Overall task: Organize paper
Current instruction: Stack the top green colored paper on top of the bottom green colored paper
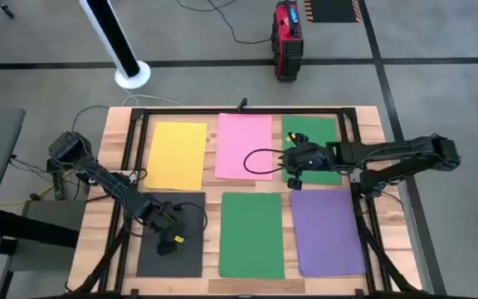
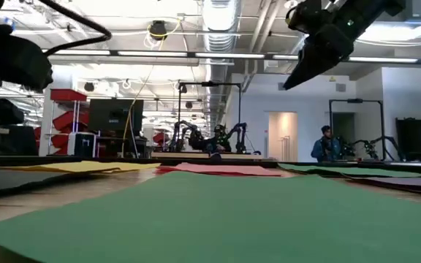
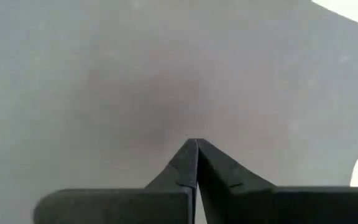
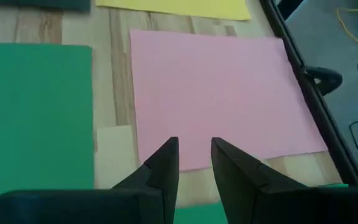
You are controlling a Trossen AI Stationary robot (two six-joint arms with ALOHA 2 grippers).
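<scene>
While six paper sheets lie flat in two rows on the wooden table point(image 1: 114, 141), contents run: yellow sheet point(image 1: 177, 154), pink sheet point(image 1: 244, 146), far green sheet point(image 1: 315, 133); dark grey sheet point(image 1: 173, 249), near green sheet point(image 1: 252, 235), purple sheet point(image 1: 326, 231). Left gripper point(image 1: 170, 244), fingers together, tips against the dark grey sheet. Right gripper point(image 1: 294, 163), fingers slightly apart, empty, above the pink sheet's edge.

Red case point(image 1: 288, 39) and white pole base point(image 1: 131, 75) — beyond the wooden table point(image 1: 114, 133).

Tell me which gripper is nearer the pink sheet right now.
Right. The right gripper hovers just off the pink sheet, beside its edge; the left gripper is down over the black sheet.
</scene>
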